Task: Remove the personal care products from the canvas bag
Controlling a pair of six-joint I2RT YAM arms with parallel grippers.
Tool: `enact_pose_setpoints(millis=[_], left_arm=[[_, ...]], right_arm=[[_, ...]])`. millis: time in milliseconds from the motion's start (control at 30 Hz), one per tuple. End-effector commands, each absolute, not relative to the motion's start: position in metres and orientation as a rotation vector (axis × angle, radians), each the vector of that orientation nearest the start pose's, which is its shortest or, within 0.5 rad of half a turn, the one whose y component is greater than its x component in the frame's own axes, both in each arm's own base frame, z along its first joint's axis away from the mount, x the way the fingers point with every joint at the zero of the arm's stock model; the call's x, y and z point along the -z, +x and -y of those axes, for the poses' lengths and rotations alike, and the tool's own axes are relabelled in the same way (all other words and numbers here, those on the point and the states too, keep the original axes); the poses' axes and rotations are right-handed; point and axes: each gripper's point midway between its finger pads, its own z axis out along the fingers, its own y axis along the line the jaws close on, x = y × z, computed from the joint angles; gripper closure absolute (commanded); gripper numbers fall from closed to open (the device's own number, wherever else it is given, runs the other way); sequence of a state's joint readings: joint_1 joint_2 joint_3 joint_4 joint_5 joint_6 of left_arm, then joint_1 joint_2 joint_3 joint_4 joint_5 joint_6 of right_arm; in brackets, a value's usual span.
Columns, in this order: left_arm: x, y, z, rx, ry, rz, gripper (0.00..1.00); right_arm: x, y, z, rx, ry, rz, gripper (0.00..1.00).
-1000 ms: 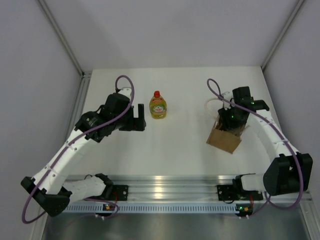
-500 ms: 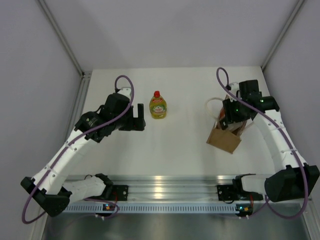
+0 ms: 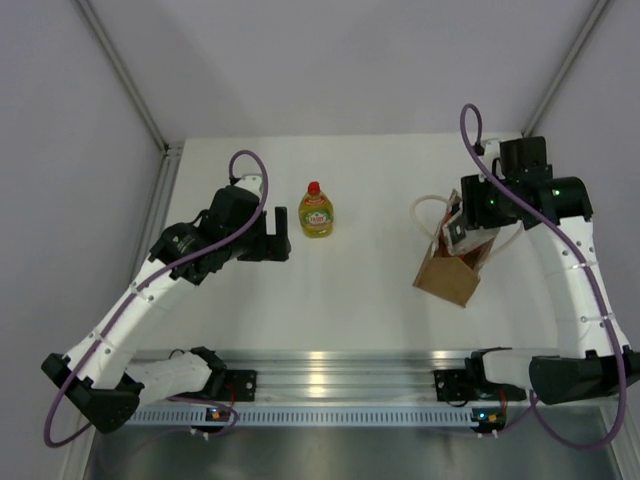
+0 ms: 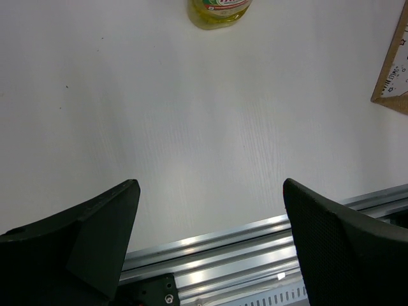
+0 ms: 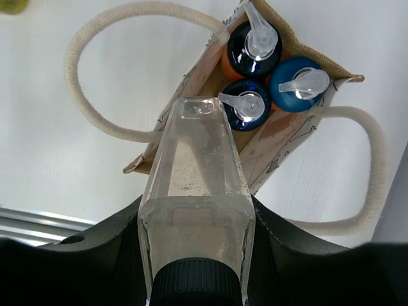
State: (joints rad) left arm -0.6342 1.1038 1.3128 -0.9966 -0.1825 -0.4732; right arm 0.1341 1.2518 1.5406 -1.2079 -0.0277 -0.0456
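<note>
From above, the left fingers (image 3: 280, 236) hover over the white bench (image 3: 360, 300), just beside the yellow-green bottle (image 3: 316, 212), which stands upright well apart from the canvas bag (image 3: 448, 278) on the right. The right fingers (image 3: 470, 238) hang over that bag's mouth, clamped on the whitish rectangular bottle (image 3: 457, 226). The left wrist view shows its fingers spread wide with only bare bench between them, the yellow-green bottle's base at the top edge and a corner of the bag at the far right. The right wrist view shows the whitish bottle gripped by its sides, dark cap nearest the camera, with the three blue bottles (image 5: 297, 84) upright inside the bag beneath.
</note>
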Motion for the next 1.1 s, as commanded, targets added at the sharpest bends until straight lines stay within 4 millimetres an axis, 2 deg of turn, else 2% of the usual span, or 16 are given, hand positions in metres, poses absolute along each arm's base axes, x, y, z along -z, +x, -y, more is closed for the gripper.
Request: enact_pose_setpoints(millis=[0,100,233,433,567,667,833,1067], left_arm=[[-0.264,0.234,0.153,0.335,0.076,-2.327,0.02],[-0.264,0.233,0.152,0.337,0.075,-2.328,0.02],[-0.263,0.232,0.151,0.335,0.069,-2.325,0.02],[-0.263,0.230,0.147,0.330,0.057,-2.320,0.02],[-0.262,0.229,0.144,0.319,0.040,-2.314,0.02],[-0.261,0.228,0.142,0.316,0.030,-2.311,0.02],[-0.260,0.229,0.142,0.312,0.017,-2.314,0.02],[-0.262,0.229,0.139,0.306,0.001,-2.301,0.02]], right_arm=[[-0.345,0.275,-0.039,-0.106,-0.158,-2.222,1.00],[-0.367,0.274,-0.045,-0.158,-0.124,-2.164,1.00],[-0.380,0.275,-0.050,-0.201,-0.115,-2.133,1.00],[-0.399,0.279,-0.077,-0.385,-0.124,-2.100,1.00],[-0.412,0.283,-0.102,-0.562,-0.141,-2.057,1.00],[-0.420,0.287,-0.113,-0.623,-0.152,-2.028,1.00],[-0.415,0.297,-0.138,-0.699,-0.194,-2.042,1.00],[-0.396,0.312,-0.190,-0.712,-0.282,-2.088,1.00]])
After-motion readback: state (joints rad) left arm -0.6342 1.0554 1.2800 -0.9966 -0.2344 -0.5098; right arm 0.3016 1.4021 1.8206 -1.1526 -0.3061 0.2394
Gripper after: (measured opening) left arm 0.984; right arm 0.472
